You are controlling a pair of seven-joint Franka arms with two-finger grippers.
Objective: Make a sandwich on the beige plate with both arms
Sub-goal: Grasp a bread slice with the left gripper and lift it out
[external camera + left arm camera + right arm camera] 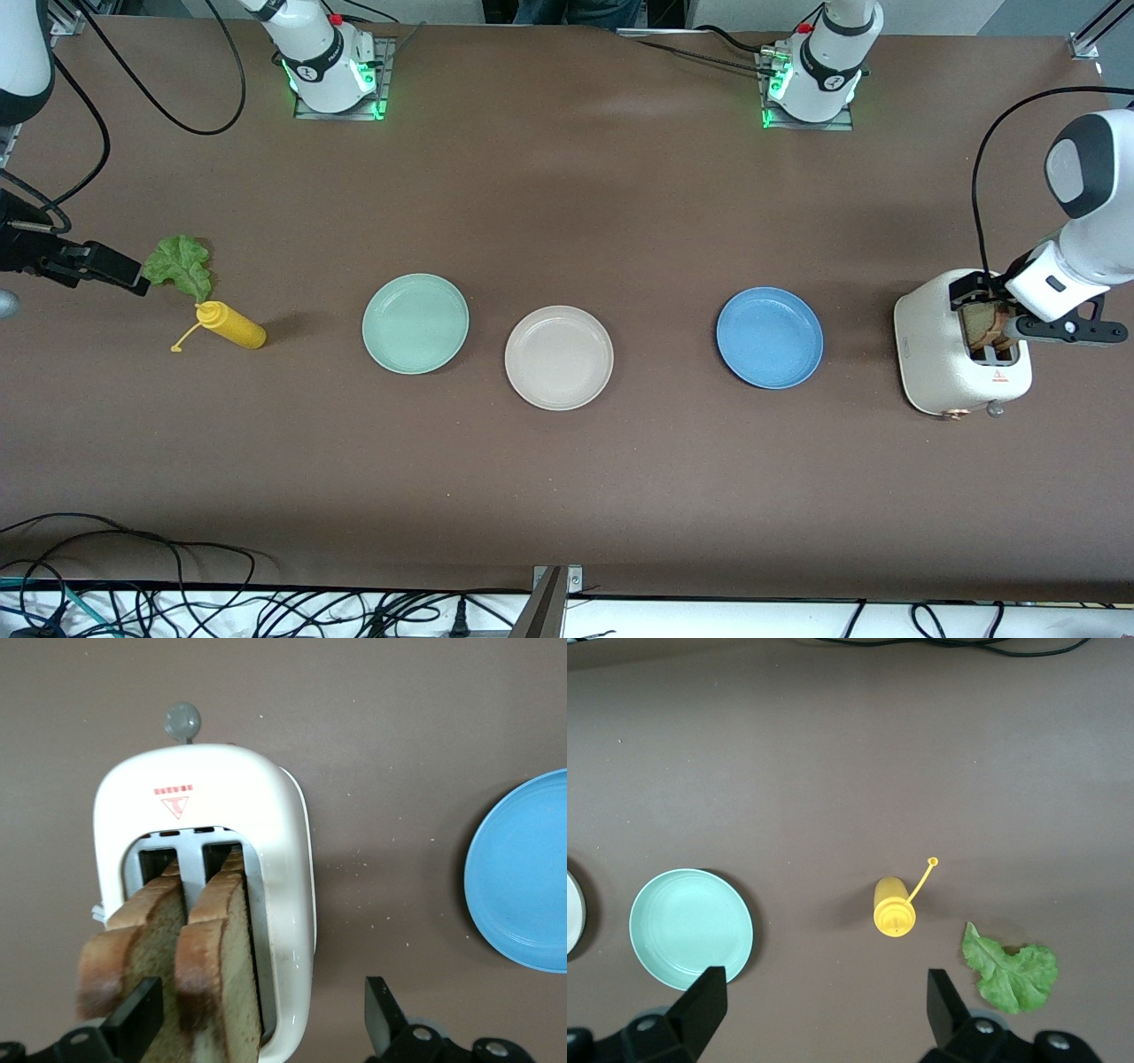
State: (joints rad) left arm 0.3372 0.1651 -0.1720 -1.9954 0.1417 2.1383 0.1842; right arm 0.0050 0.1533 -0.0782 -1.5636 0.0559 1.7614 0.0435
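Nearest the front camera sits the round, matte pale beige plate [559,357], bare, at the centre of the brown surface [567,496]. Seen from that camera, the white two-slot toaster [961,354] stands at its three o'clock with two brown speckled bread slices [190,948] upright in the slots. I judge them light, stiff and crumbly, best pinched across the flat faces near the top crust. Above them hangs the left gripper [257,1023], its fingers spread wide around one slice without pressing it. Between toaster and beige plate lies a round blue plate [769,337], which the carry must clear. At nine o'clock come a round mint-green plate [415,322], a yellow squeeze bottle [232,324] standing upright, then a ruffled green lettuce leaf [181,264], limp and easily torn. Hovering beside the leaf, the right gripper [824,1014] has its fingers wide and empty.
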